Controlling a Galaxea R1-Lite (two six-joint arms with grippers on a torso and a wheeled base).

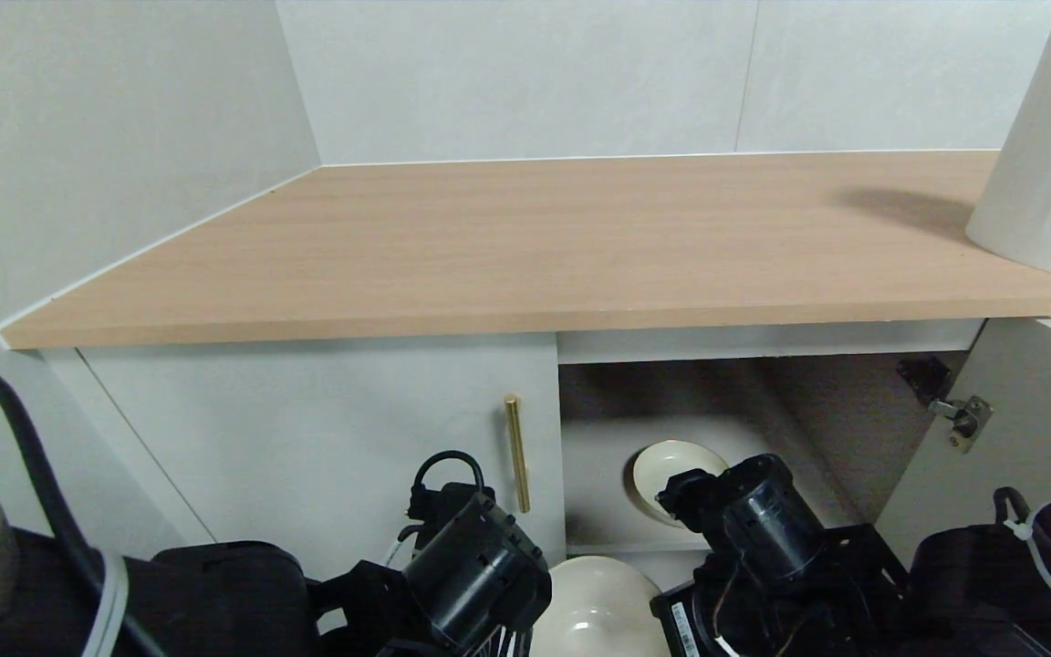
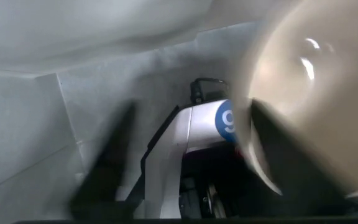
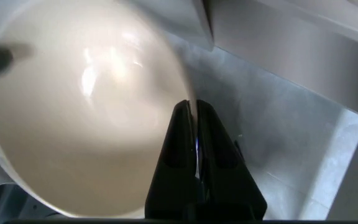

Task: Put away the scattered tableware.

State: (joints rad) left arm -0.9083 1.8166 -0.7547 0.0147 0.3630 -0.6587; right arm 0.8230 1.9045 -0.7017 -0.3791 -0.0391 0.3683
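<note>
Nearest, just in front of the cabinet [image 1: 306,438], low before its open half: large cream bowl [image 1: 594,602], cut off by the head view's lower edge and overlapped on both sides by the two arms' wrists; base and far rim not made out. Blurred in both wrist views, gloss highlights only, no detail of the inner surface. Right gripper [image 3: 195,109] pinched narrow on the bowl's rim, one dark finger on each face of the wall, rim edge a thin line between them. Left gripper [image 2: 191,109] spread wide beside the same bowl; one finger [image 2: 284,168] overlapping the bowl's rim, contact or gap not determinable through the blur; robot's white base visible through the spread. Next, cabinet front: left door shut, upright brass handle [image 1: 516,452] at its inner edge; right door [image 1: 1027,438] swung open, cut off at the head view's right edge, hinge [image 1: 963,418] exposed. Inside the cabinet, on the pale shelf [image 1: 598,474]: small cream dish [image 1: 671,470], near side hidden by the right arm. Interior behind it in shadow, back corner indistinct. On top of the cabinet: wooden countertop [image 1: 535,237]; above its right end a white lampshade [image 1: 1050,155], cut off at the edge of the head view. Behind the cabinet: pale walls [image 1: 535,73].
</note>
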